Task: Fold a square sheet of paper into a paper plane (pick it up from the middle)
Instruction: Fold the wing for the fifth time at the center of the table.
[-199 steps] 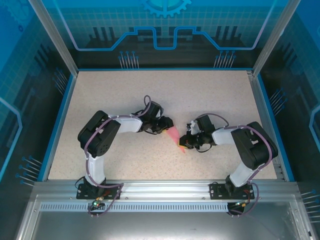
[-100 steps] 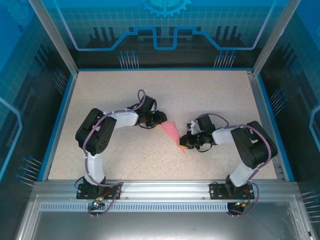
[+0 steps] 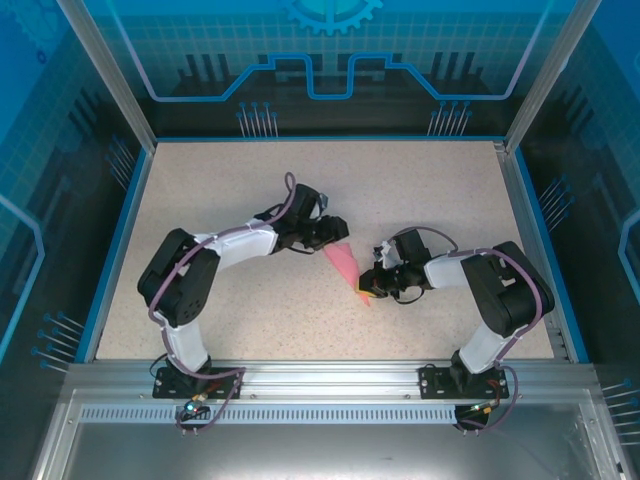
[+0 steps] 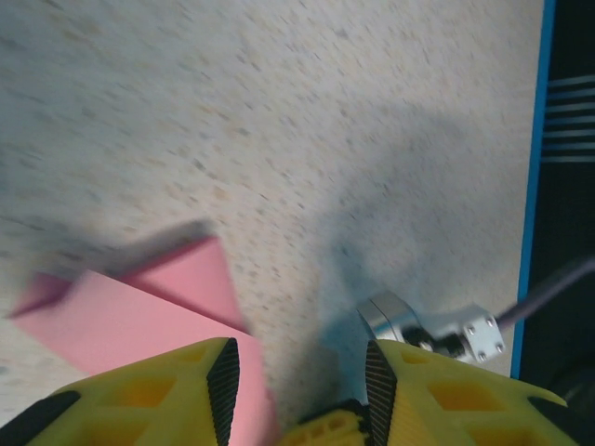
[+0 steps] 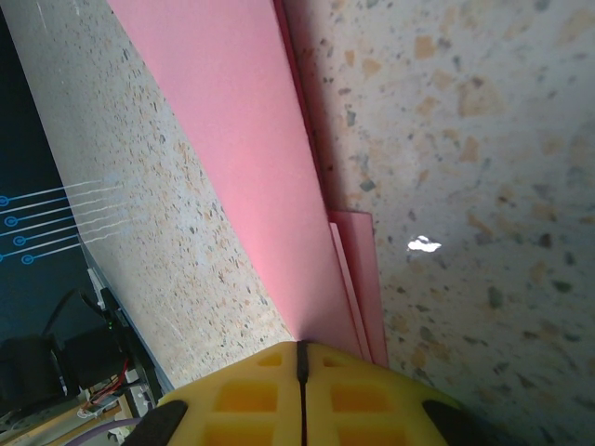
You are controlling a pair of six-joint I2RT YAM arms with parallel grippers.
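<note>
The paper plane (image 3: 343,262) is a narrow pink-red dart lying on the speckled table, its point toward the near right. My right gripper (image 3: 368,286) is shut on the pointed end; in the right wrist view the layered folds (image 5: 251,139) run out from between the closed fingertips (image 5: 299,358). My left gripper (image 3: 336,232) hovers open at the wide far end. In the left wrist view the paper plane (image 4: 121,316) lies under the left finger (image 4: 221,381), and nothing is between the pads.
The speckled table (image 3: 250,190) is bounded by a blue rim (image 3: 118,240) and glass walls. Part of the right arm's metal wrist (image 4: 428,325) shows just beyond my left gripper (image 4: 299,390). The table's blue edge (image 4: 534,186) runs down the right.
The left arm has raised its gripper above the paper's wide end. The right gripper and the paper have stayed in place.
</note>
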